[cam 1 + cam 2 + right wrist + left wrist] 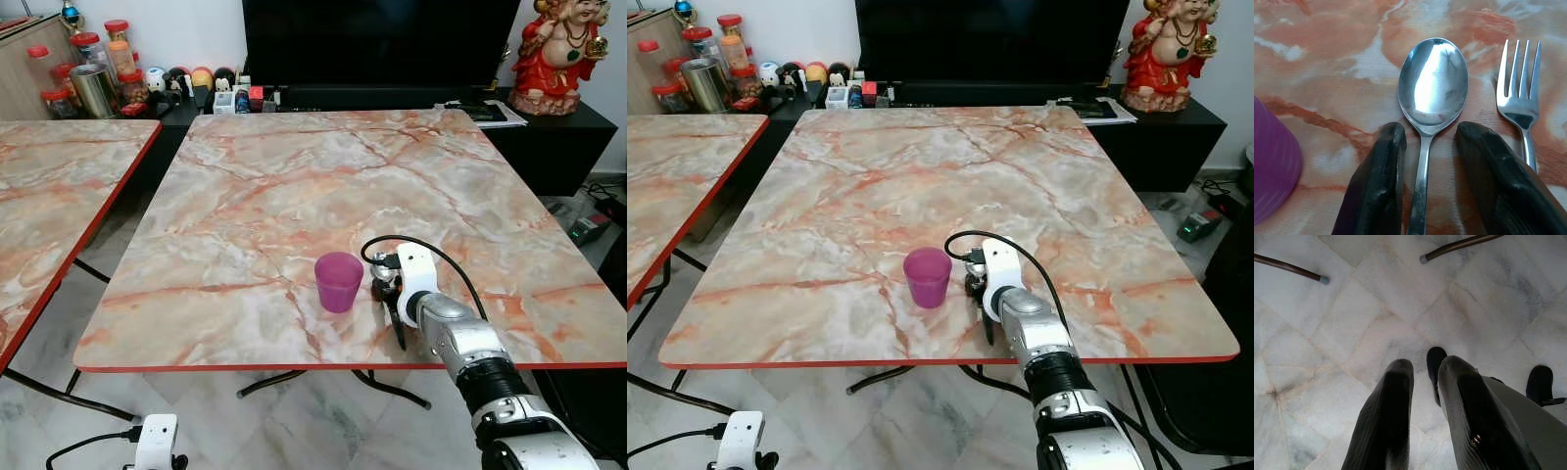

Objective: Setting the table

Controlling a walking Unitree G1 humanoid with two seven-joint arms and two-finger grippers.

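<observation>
Head stereo pair looks forward and down, sharing the desk (294,186); right wrist camera close above it; left wrist faces the floor (1352,323).

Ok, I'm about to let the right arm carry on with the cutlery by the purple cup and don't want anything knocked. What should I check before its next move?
1. Right gripper open: ok, its black fingers stand apart on either side of the spoon's handle.
2. Spoon flat on the table, bowl up: ok.
3. Spoon gripped or free: free, with gaps between the fingers and the handle.
4. Fork apart from the spoon: ok, it lies beside it, though one finger sits close to its handle.
5. Purple cup upright and apart from the gripper: ok, but it is near, so a sideways sweep could tip it.
6. Left gripper out of the way: ok, it hangs over the floor.
</observation>
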